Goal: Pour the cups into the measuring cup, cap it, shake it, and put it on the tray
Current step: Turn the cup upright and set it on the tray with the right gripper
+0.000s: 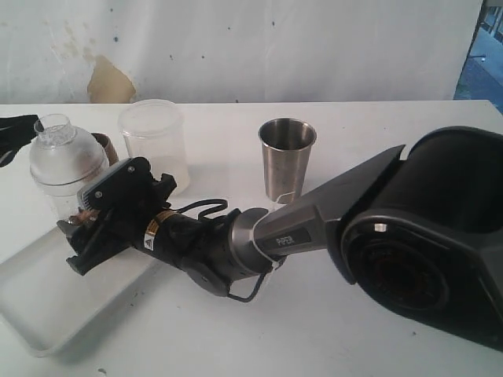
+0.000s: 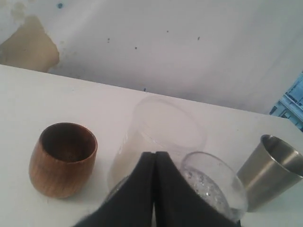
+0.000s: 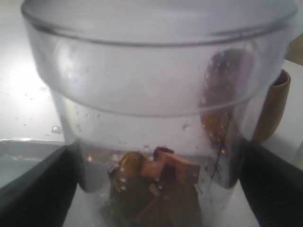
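Note:
The measuring cup [image 1: 67, 161], clear with a domed cap on it, stands upright at the far end of the white tray [image 1: 43, 302]. My right gripper [image 1: 78, 236] reaches across and is shut on its lower body. In the right wrist view the measuring cup [image 3: 151, 94] fills the picture, brown pieces lie in its bottom, and a dark finger [image 3: 31, 189] presses each side. Whether its base rests on the tray is hidden. My left gripper [image 2: 155, 163] is shut and empty just above the cap [image 2: 215, 187]. The wooden cup [image 2: 63, 158] and the steel tumbler [image 1: 287, 157] stand empty on the table.
A frosted plastic container [image 1: 153, 141] stands right behind the measuring cup, with the wooden cup [image 1: 106, 144] off to one side. The right arm's large dark base [image 1: 440, 236] fills the right side. A white wall [image 1: 251, 47] closes the back.

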You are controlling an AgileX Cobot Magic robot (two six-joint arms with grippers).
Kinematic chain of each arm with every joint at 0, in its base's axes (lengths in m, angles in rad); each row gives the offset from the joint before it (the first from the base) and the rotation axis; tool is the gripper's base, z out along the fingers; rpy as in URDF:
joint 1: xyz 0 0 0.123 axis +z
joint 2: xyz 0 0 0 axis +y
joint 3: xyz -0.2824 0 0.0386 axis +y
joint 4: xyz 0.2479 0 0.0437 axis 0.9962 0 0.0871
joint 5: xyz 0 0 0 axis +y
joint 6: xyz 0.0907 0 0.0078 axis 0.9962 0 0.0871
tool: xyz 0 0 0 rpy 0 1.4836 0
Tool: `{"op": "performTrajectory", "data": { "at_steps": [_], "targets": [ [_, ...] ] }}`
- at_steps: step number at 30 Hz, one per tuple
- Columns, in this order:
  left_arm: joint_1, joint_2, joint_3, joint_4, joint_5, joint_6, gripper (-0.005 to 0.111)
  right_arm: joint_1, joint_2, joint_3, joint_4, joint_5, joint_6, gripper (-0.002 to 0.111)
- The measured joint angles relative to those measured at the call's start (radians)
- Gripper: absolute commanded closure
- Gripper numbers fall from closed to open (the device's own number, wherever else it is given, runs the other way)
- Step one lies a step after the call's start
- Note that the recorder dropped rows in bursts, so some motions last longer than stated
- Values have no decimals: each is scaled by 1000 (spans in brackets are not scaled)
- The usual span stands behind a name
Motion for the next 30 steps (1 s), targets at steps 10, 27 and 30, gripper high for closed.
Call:
{"op": "performTrajectory", "data": {
  "at_steps": [10, 27, 30],
  "targets": [
    [2, 79, -2, -62, 24, 80, 107, -2, 10, -28, 0, 42, 47, 105],
    [2, 99, -2, -89, 28, 112, 107, -2, -12, -35, 0, 127, 65, 35],
    [2, 99, -2, -89, 30, 112, 107, -2, -18, -35, 0, 148, 68, 35]
  ]
}}
